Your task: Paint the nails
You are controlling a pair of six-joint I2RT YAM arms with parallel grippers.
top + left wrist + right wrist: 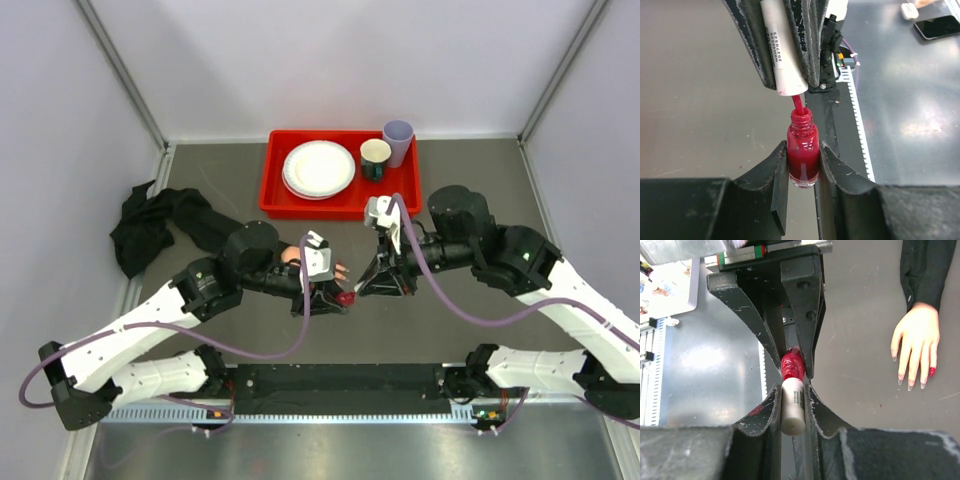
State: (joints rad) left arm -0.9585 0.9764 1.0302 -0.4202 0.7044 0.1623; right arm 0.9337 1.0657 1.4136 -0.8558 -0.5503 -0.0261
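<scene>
Glass polish bottle [803, 162] clamped in left end effector [803, 150], white cylindrical cap [792, 412] clamped in right end effector [793, 392]

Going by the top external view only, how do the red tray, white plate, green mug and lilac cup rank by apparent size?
1. red tray
2. white plate
3. green mug and lilac cup: too alike to rank.
</scene>
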